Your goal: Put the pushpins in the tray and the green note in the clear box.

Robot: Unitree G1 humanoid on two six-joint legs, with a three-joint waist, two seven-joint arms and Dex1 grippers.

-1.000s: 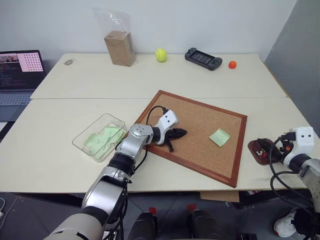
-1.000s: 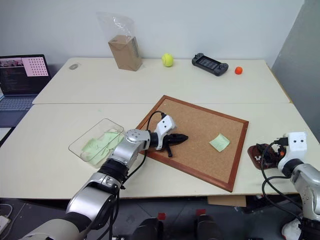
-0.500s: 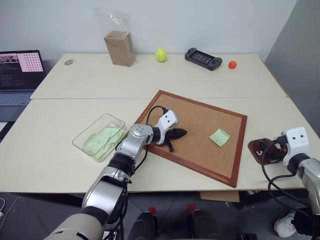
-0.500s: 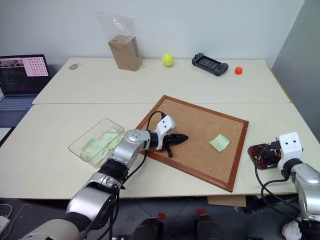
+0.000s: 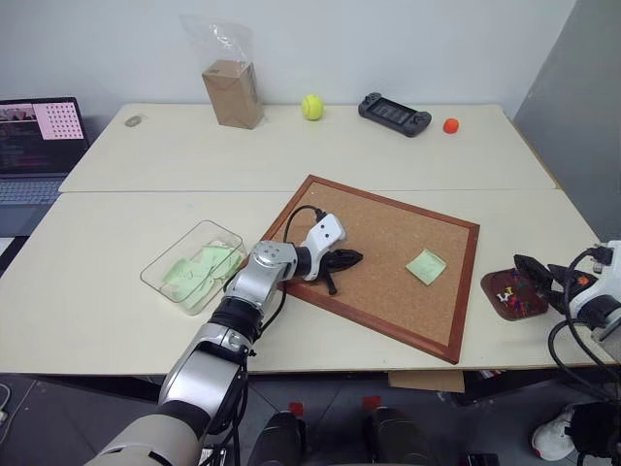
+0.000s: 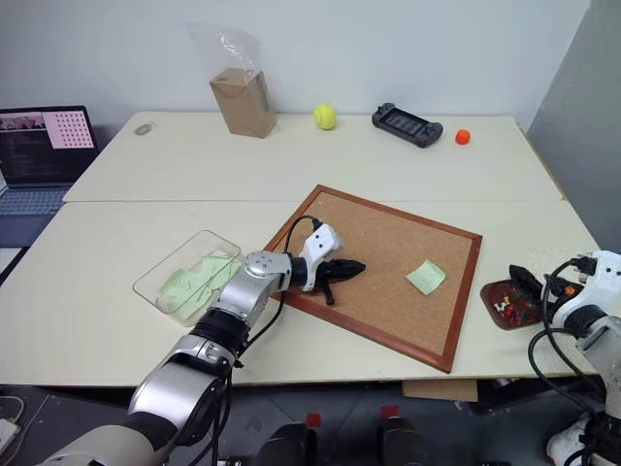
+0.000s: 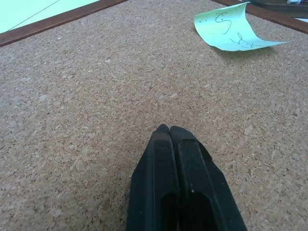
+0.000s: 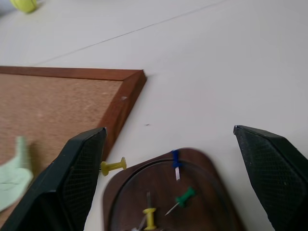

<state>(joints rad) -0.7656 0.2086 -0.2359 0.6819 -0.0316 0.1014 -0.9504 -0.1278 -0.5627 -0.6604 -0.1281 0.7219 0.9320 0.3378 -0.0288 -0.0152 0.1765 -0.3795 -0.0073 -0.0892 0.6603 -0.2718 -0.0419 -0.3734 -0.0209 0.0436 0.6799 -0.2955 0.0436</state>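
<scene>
My left gripper (image 5: 355,258) rests shut on the corkboard (image 5: 388,233), its black fingers (image 7: 166,159) pressed together with nothing between them. The pale green note (image 5: 426,265) lies on the cork a little farther right, one edge curled up (image 7: 231,26). My right gripper (image 8: 168,131) hangs open just above the dark red-brown tray (image 8: 115,192), off the board's right edge. Several pushpins (image 8: 183,197) lie inside the tray, and a yellow one (image 8: 113,166) sticks to the inside of my right gripper's left finger. The clear box (image 5: 163,256) sits left of the board with green notes in it.
Along the far side of the table stand a cardboard box in a clear bag (image 5: 233,92), a tennis ball (image 5: 311,107), a game controller (image 5: 394,114) and an orange ball (image 5: 451,125). A laptop (image 5: 34,136) sits far left. The tray (image 5: 505,282) is near the table's front right corner.
My right gripper has risen a little and turned, uncovering more of the tray and its pins. The left gripper has stayed put.
</scene>
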